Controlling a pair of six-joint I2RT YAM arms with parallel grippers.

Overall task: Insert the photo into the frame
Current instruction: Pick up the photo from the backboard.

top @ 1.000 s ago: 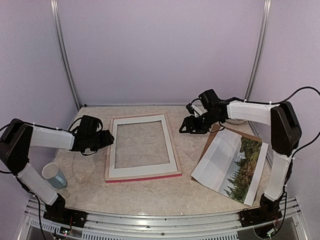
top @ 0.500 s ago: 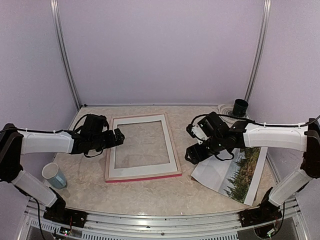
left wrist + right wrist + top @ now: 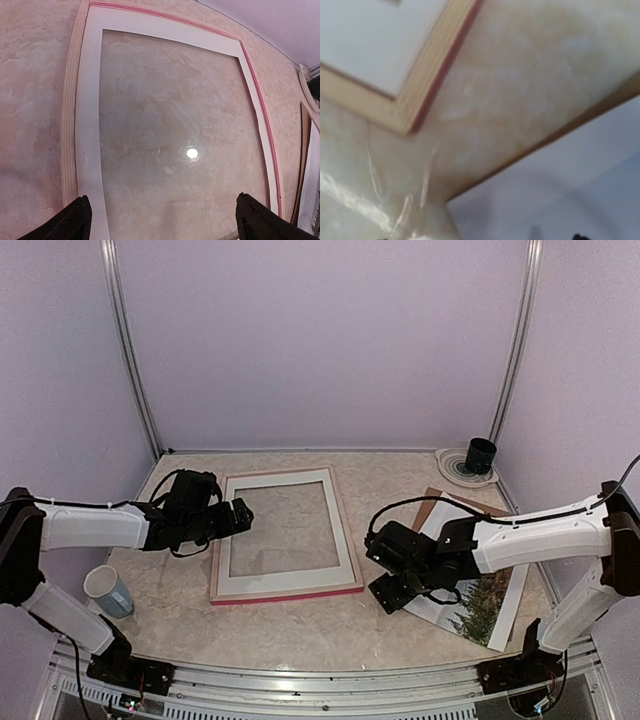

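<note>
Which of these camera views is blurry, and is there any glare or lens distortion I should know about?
Right wrist view: soft and blurred throughout, the frame corner smeared. Left wrist view: sharp, but a round glare spot sits inside the frame's opening, and its straight sides bow as from a wide lens. Top external view: evenly lit, in focus, only faint shadows.

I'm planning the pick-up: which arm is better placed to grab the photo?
Right. The right claw hangs open at the near-left corner of the photo, while the left claw sits over the left side of the frame, well away.
</note>
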